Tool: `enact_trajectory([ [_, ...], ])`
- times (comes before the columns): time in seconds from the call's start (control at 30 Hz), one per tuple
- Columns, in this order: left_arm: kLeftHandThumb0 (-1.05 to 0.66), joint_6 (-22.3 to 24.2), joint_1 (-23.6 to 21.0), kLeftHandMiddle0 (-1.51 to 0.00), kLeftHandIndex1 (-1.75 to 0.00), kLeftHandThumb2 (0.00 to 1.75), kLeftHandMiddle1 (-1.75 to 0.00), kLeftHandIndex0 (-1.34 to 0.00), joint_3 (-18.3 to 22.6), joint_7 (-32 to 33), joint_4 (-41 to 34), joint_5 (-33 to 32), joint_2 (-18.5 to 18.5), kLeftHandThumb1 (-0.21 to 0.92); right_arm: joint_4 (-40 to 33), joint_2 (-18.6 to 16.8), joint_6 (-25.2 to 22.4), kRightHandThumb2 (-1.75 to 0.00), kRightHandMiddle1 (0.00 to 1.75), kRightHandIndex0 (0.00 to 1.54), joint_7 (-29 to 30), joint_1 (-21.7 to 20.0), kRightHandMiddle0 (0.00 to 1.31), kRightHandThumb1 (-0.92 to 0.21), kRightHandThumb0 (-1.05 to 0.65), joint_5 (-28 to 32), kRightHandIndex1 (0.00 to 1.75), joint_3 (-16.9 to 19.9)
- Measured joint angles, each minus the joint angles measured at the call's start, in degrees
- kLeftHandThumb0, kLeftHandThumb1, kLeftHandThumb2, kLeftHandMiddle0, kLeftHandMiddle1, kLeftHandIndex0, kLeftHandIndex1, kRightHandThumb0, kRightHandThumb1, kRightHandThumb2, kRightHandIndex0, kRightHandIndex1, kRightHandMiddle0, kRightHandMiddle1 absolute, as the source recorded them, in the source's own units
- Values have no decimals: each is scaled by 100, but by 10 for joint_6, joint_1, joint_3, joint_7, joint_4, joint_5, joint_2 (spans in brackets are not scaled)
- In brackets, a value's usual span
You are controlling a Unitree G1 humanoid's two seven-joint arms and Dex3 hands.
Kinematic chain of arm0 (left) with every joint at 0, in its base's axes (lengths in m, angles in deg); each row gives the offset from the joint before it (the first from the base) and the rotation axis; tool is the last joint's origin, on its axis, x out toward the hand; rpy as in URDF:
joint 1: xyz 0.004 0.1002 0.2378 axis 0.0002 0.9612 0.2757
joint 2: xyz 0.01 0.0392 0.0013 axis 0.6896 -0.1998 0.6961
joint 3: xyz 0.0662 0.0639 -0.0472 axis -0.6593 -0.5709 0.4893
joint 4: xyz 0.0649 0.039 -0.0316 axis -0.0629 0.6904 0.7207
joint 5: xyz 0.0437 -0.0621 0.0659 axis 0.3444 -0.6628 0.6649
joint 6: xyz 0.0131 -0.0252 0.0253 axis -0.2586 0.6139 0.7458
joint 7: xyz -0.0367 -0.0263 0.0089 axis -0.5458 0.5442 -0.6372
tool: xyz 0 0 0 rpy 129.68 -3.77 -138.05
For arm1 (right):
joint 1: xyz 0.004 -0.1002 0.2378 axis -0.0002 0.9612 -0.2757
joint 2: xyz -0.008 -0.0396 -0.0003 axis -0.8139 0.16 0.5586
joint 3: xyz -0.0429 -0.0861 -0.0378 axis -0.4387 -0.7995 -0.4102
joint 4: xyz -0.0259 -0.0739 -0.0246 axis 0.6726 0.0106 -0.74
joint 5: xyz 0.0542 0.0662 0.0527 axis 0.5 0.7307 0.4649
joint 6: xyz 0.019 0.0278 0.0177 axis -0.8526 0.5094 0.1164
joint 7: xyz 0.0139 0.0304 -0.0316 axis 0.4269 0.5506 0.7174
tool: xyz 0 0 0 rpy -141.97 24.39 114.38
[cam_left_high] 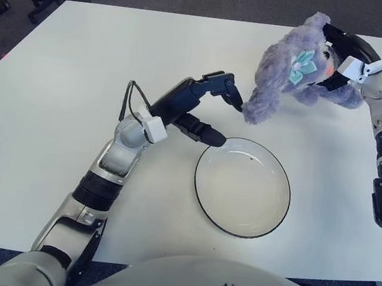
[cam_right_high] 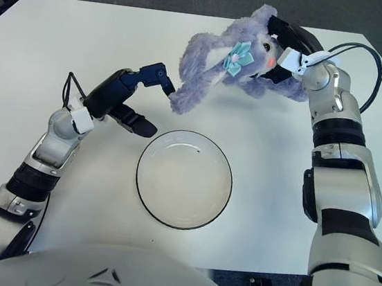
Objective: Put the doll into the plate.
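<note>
My right hand point(cam_left_high: 341, 53) is up at the far right of the white table point(cam_left_high: 57, 99), arm bent at the elbow, black fingers clamped round the head of the fuzzy lavender plush doll point(cam_left_high: 290, 75) with a teal bow. I see the doll held off the table, tilted, its long body trailing down and left; the lower end hangs above the tabletop just beyond the far rim of the round clear glass plate point(cam_left_high: 243, 186) with a dark edge. The plate sits near centre, nothing in it. My left arm reaches forward and inward, left hand point(cam_left_high: 205, 110) just left of the plate's far rim, fingers spread and grasping nothing, upper finger close beside the doll's lower end.
</note>
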Motion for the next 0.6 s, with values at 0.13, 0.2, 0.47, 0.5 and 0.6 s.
enact_trajectory([
  [0.13,0,-20,0,-42,-135,25,-143,-48,-15,0,22,17,0,92,-7,0,-5,-133,175,64,0,0,41,-30,0,0,168,1],
  [0.2,0,-25,-1,-42,-137,25,-143,-47,-21,0,34,21,1,92,-10,0,-7,-133,175,64,0,0,41,-29,0,0,168,1],
  [0.47,0,-45,-13,-42,-140,26,-141,-44,-34,1,84,36,-2,92,-11,0,-13,-134,175,65,0,-1,42,-28,0,1,168,1],
  [0.5,0,-48,-14,-43,-141,26,-141,-44,-35,2,88,38,-3,92,-11,0,-14,-134,175,65,1,-1,42,-28,0,1,168,1],
  [0.6,0,-55,-18,-43,-143,27,-139,-43,-37,5,97,43,-5,92,-11,0,-15,-134,175,65,3,-1,42,-28,0,1,168,2],
])
